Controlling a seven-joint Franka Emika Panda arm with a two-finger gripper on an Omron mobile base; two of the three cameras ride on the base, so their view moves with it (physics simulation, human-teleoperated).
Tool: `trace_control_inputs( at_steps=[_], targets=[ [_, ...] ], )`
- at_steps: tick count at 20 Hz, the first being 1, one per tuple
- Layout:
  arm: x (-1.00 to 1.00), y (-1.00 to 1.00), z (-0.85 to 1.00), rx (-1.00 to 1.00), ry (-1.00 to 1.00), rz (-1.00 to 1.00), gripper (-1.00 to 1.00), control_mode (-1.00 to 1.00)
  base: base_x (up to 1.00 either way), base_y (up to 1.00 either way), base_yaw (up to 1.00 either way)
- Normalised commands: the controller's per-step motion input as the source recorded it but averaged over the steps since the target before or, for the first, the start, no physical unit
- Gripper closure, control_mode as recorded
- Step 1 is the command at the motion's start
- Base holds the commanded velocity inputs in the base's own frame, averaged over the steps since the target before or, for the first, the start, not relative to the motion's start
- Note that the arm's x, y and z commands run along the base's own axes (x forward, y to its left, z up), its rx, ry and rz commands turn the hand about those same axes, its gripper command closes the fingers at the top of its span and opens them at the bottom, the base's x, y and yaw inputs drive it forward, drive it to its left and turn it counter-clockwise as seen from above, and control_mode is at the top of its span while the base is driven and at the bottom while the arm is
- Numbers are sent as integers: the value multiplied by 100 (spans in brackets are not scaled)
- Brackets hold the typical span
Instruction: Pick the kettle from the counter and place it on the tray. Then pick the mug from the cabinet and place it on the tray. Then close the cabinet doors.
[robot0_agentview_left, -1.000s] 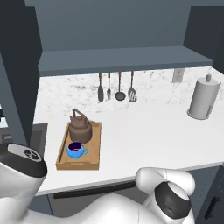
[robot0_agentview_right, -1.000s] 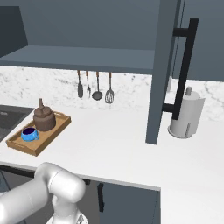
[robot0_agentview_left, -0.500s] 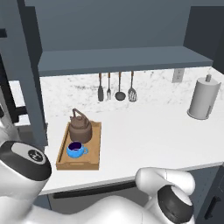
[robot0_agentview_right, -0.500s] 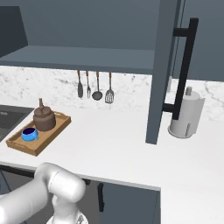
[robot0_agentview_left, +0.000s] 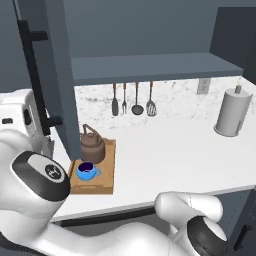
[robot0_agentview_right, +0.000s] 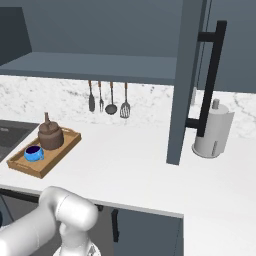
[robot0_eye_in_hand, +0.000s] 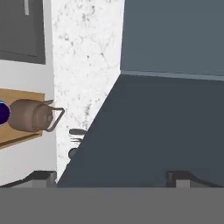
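The gripper (robot0_eye_in_hand: 112, 177) shows its two finger tips far apart at the bottom of the hand view, spread wide and holding nothing, pressed up against the flat face of the left cabinet door (robot0_eye_in_hand: 148, 131). The risk, as a judgement: the arm swings that door (robot0_agentview_left: 60, 85) while the panel hangs just over the tray (robot0_agentview_left: 107, 172), so a skewed push could slip off the edge or knock the kettle (robot0_agentview_left: 92, 145) and the mug (robot0_agentview_left: 86, 171). Both sit on the tray, left of the door in the hand view. Farther right, the other cabinet door (robot0_agentview_right: 187, 75) stands open near the paper towel roll (robot0_agentview_right: 214, 131).
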Motion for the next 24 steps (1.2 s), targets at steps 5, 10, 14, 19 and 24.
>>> trace_control_inputs(
  at_steps=[5, 10, 14, 19, 24],
  targets=[
    [21, -74, 0, 0, -5, -16, -100, -100, 0, 0, 0],
    [39, -76, 0, 0, 0, -11, -100, -100, 0, 0, 0],
    [50, -78, 0, 0, 0, -9, -100, -100, 0, 0, 0],
    [56, -77, -1, 0, 0, -8, -100, -100, 0, 0, 0],
    [65, -75, 0, 0, 0, -8, -100, -100, 0, 0, 0]
  ],
)
